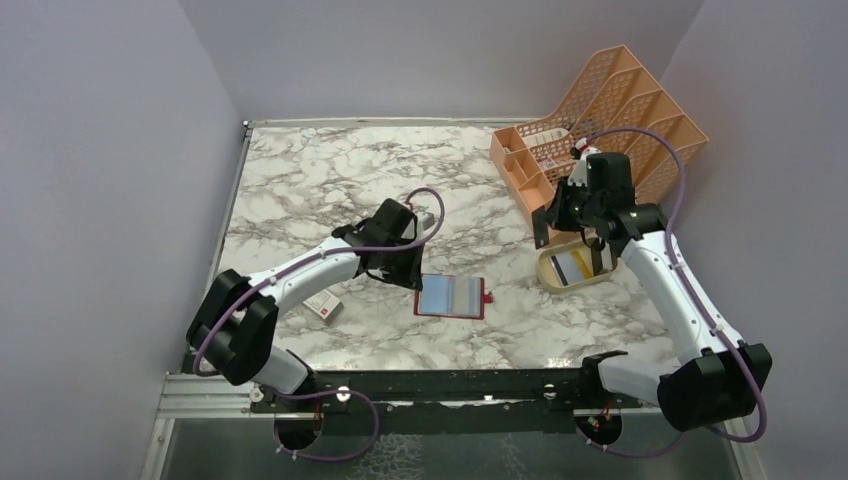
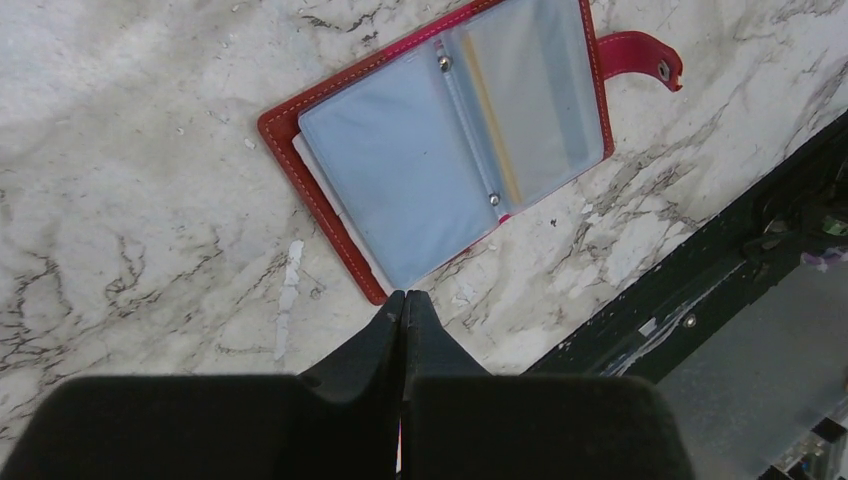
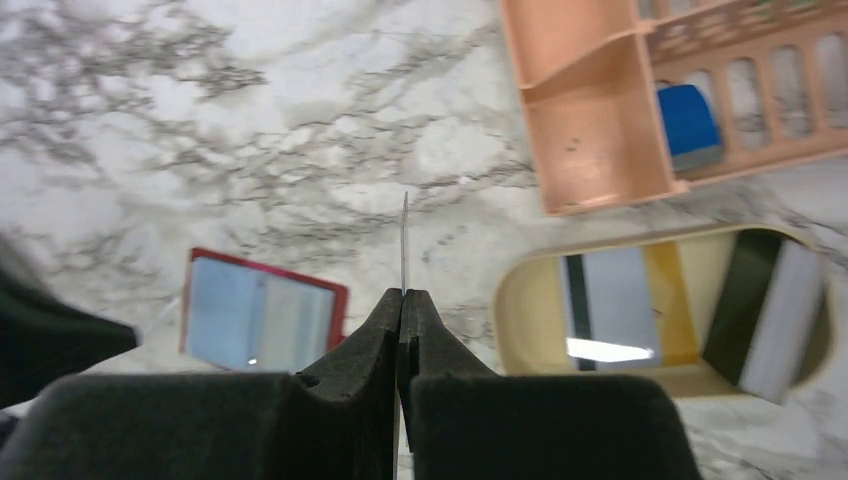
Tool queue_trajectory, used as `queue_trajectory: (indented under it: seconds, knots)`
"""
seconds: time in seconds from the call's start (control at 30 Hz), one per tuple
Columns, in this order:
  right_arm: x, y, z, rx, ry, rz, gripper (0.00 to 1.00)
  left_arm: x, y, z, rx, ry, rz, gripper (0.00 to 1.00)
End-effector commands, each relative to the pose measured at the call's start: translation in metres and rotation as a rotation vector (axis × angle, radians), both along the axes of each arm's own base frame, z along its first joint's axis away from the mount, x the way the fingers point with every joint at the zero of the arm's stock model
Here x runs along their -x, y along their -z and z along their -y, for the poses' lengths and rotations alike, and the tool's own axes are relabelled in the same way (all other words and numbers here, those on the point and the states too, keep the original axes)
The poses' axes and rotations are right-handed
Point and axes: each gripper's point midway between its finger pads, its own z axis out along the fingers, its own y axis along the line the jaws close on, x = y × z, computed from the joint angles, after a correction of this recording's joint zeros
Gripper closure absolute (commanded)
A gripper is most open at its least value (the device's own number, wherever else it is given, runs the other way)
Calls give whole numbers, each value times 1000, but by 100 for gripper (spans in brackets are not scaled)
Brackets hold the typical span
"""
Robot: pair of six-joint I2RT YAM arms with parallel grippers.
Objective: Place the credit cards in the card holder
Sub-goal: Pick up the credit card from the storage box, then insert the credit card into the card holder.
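The card holder [image 1: 452, 296] [image 2: 450, 140] lies open on the marble, red with clear inner sleeves. One sleeve shows a yellow strip. My left gripper [image 2: 405, 296] [image 1: 410, 278] is shut with nothing seen between its fingers, its tips just off the holder's near corner. My right gripper [image 3: 403, 294] [image 1: 598, 245] hangs above the beige tray [image 3: 520, 290] and is shut on a thin credit card [image 3: 404, 240] seen edge-on. A gold-yellow credit card [image 3: 625, 305] [image 1: 572, 266] and a dark-and-white card [image 3: 775, 305] lie in the tray. The card holder [image 3: 262, 312] shows left of the right fingers.
An orange mesh rack [image 1: 600, 120] [image 3: 600, 110] stands at the back right, just behind the tray, with a blue item [image 3: 688, 125] in one bin. A small white box [image 1: 322, 306] lies under the left forearm. A black rail [image 2: 720, 290] runs along the table's near edge.
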Motion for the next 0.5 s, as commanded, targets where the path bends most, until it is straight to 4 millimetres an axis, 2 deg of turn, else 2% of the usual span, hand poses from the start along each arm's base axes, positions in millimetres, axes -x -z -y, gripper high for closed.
queue_trajectory:
  seconds: [0.0,0.17,0.47]
  knots:
    - [4,-18,-45,-251,-118,55,99,1,12,11,59,-57,-100,100]
    - [20,-7,-68,-391,-136,60,99,-5,31,10,52,-126,-132,100]
    - [49,33,-104,-543,-224,-70,99,-6,53,0,0,-187,-136,100]
